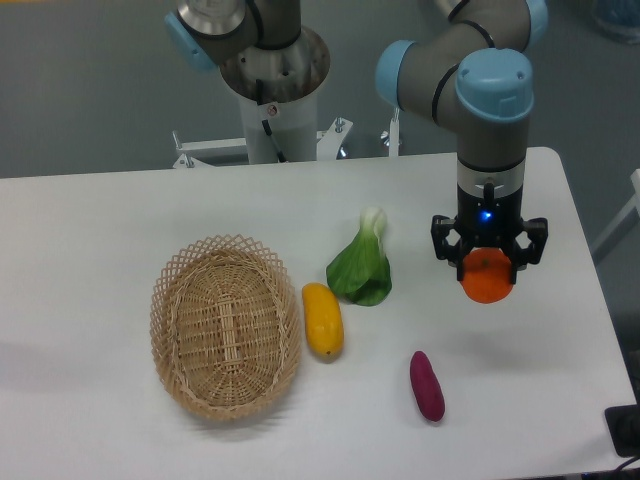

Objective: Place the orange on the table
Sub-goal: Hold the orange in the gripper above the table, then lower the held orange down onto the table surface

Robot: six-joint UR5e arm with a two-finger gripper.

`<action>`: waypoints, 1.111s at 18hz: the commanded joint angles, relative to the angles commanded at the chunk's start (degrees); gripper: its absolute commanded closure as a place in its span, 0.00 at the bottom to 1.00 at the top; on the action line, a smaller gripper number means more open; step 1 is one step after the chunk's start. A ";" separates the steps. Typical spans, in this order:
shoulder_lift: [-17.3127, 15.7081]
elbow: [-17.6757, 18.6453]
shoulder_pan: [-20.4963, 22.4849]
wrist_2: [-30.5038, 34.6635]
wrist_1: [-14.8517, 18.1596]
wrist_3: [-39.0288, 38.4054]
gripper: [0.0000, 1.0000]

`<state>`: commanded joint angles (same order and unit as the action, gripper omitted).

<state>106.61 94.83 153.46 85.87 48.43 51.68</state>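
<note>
White tabletop [120, 210], grey floor beyond. Gripper [489, 262] at right, jaws clamped on the orange [487, 277], held well above bare surface, well apart from bok choy [362, 268], yellow fruit [323, 319], purple yam [427, 385], basket [226, 325]. Likely chosen as a free drop spot.

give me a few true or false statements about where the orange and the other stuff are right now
1. The orange sits between the jaws of the gripper. True.
2. The orange lies in the wicker basket. False: the basket holds nothing.
3. The yellow fruit lies on the table just right of the basket. True.
4. The purple sweet potato is inside the basket. False: it lies on the table, near the front edge.
5. The leafy green lies between the yellow fruit and the gripper. True.
</note>
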 joint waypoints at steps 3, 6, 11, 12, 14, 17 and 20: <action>0.00 0.09 0.00 -0.09 0.09 0.09 0.37; 0.00 0.00 0.00 0.00 0.09 0.09 0.37; 1.05 0.35 0.09 0.35 0.00 2.19 0.38; 0.97 0.44 0.35 0.53 0.00 2.37 0.38; 1.40 0.53 0.44 0.70 -0.26 2.81 0.38; 2.28 2.10 2.63 1.41 -0.61 8.68 0.38; 3.42 3.95 5.88 1.84 -0.70 16.76 0.38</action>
<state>110.04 98.78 159.34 87.71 47.72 68.44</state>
